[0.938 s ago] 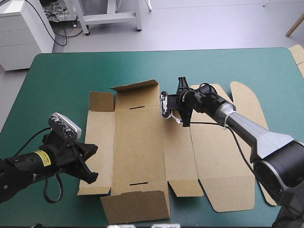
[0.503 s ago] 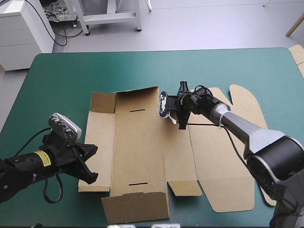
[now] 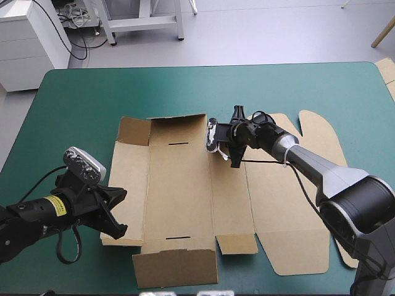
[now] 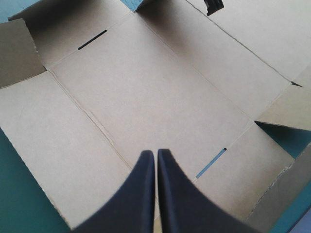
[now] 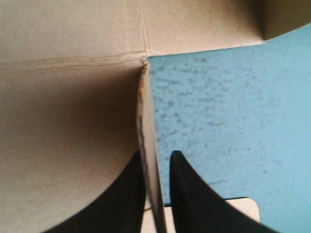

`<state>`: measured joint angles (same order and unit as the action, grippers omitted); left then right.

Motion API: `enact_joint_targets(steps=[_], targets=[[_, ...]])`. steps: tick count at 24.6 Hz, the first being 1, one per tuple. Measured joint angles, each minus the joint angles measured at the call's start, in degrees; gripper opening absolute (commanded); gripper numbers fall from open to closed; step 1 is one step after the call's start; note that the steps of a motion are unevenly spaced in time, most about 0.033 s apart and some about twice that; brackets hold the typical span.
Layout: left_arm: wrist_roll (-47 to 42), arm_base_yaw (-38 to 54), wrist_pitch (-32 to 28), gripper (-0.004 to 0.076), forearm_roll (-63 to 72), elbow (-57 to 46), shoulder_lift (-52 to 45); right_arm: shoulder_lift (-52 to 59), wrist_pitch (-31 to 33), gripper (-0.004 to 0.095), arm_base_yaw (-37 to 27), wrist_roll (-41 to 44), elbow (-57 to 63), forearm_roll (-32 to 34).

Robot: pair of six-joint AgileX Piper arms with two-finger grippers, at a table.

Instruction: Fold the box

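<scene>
Brown box (image 3: pixel 179 185) on teal-green table (image 3: pixel 92 92)

My right arm (image 3: pixel 321 169) hides a strip of the box's (image 3: pixel 179 185) right-hand panels; my left pincer (image 3: pixel 120 214) covers part of its left flap's edge. More board (image 3: pixel 387 69) at the tabletop's (image 3: pixel 92 98) right edge runs out of view.
</scene>
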<state>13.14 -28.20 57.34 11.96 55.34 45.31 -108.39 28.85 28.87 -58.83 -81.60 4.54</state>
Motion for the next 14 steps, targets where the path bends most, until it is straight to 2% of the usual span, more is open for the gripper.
enact_joint_targets(steps=[2, 4, 9, 14], targets=[[0.0, 0.0, 0.0, -0.0008, 0.0, 0.0, 0.0, 0.0, 0.31, 0.0663, 0.0, 0.2, 0.0, 0.07], [0.0, 0.0, 0.0, -0.0008, 0.0, 0.0, 0.0, 0.07, 0.37, 0.0746, 0.0, 0.86, 0.0, 0.35], [0.0, 0.0, 0.0, -0.0008, 0.0, 0.0, 0.0, 2.6, 0.7, 0.0738, 0.05, 5.01, 0.0, 3.39], [0.0, 0.0, -1.17, -0.0008, 0.0, 0.0, 0.0, 11.42, 2.63, 0.0735, 0.05, 13.59, 0.0, 6.46]])
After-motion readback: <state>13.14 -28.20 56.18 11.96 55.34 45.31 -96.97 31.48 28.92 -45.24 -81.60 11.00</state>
